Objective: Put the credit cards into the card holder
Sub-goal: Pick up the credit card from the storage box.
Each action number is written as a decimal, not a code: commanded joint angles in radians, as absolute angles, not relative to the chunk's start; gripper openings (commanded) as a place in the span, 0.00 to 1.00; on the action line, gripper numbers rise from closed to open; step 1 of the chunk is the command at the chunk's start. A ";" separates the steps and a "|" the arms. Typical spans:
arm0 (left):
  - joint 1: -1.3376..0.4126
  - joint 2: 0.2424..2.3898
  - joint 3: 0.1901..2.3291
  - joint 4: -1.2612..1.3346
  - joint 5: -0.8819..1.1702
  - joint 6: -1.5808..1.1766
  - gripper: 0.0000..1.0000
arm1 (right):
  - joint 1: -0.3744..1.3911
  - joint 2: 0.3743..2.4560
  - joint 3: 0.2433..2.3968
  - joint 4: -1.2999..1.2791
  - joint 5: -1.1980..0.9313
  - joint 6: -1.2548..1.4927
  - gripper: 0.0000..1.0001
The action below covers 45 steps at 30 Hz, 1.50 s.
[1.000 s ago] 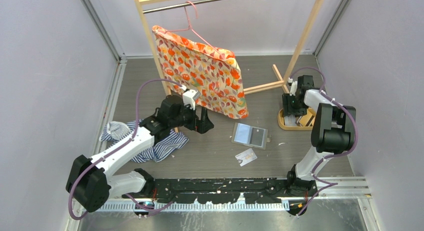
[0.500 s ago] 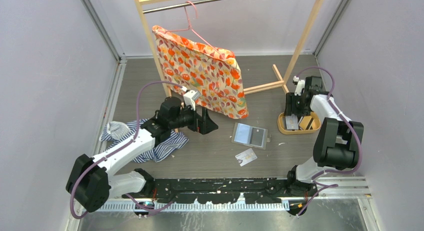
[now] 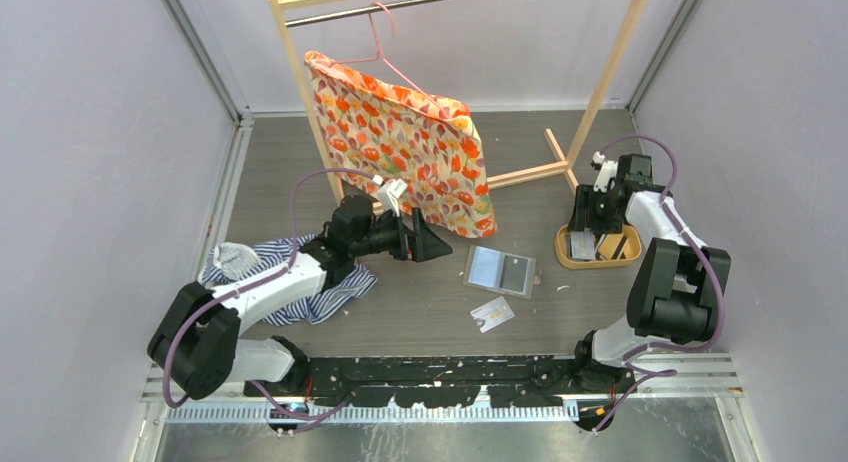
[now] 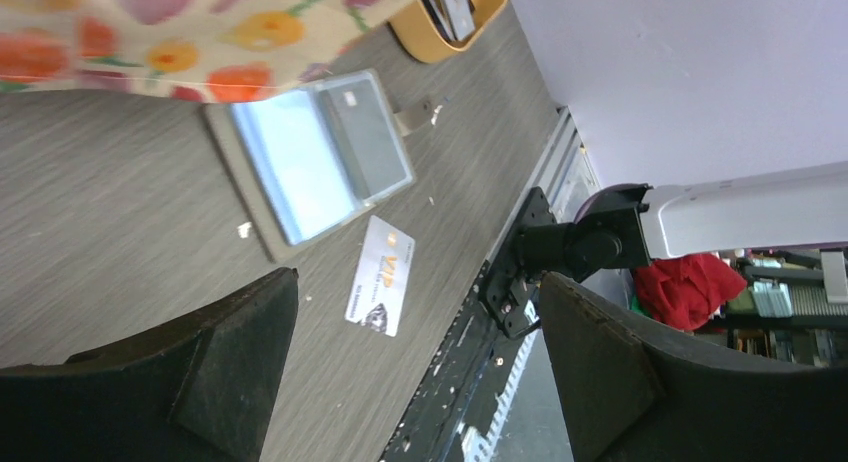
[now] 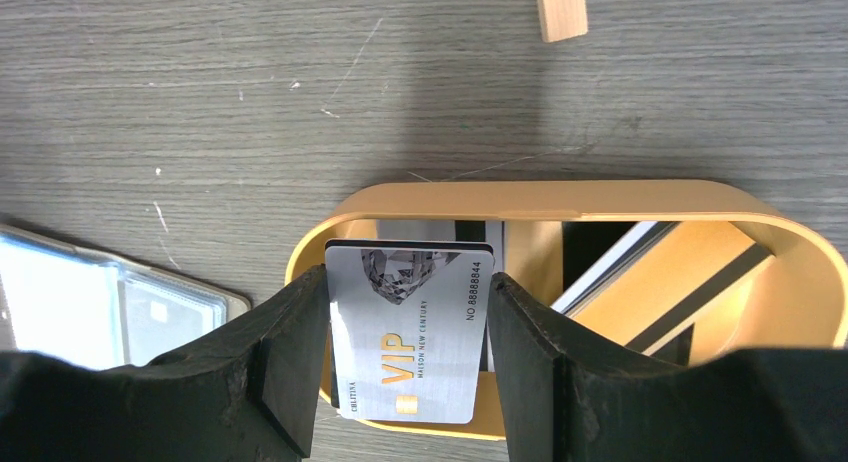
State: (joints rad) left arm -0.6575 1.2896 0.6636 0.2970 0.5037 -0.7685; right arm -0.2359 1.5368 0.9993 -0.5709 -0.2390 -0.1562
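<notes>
The right gripper (image 5: 408,278) has its jaws pinching a silver VIP card (image 5: 410,352) over the wooden tray (image 5: 560,194), at 3 o'clock from the open card holder (image 3: 499,271). The left gripper (image 3: 437,244) has its jaws spread at the holder's 9 o'clock. A white card (image 3: 492,313) lies on the desk (image 3: 420,312) at the holder's 6 o'clock.

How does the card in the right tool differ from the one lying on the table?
The held card is pinched by its edges in the right tool, over the tan tray; the loose card lies flat, untouched, on the table beside the open card holder. Both read VIP.

Two white-and-black arms (image 3: 268,285), looping purple cables (image 3: 300,185), matte-black end effectors (image 3: 432,244).
</notes>
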 commanded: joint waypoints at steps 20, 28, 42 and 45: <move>-1.028 2.049 1.289 0.581 0.293 -0.919 0.60 | -0.402 1.544 1.050 -0.683 -0.615 -0.172 0.33; -1.040 2.211 1.452 0.554 0.264 -0.937 0.58 | -0.443 1.560 1.064 -0.720 -0.672 -0.199 0.32; -1.041 2.304 1.581 0.543 0.285 -0.957 0.58 | -0.472 1.564 1.072 -0.738 -0.708 -0.202 0.31; -1.041 2.311 1.596 0.538 0.285 -0.956 0.58 | -0.474 1.566 1.072 -0.738 -0.710 -0.202 0.31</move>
State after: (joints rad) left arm -1.0431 2.2910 1.5494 0.5133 0.2802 -0.9531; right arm -0.4671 1.5669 1.0370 -0.7349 -0.6788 -0.1886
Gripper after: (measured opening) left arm 0.581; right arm 0.596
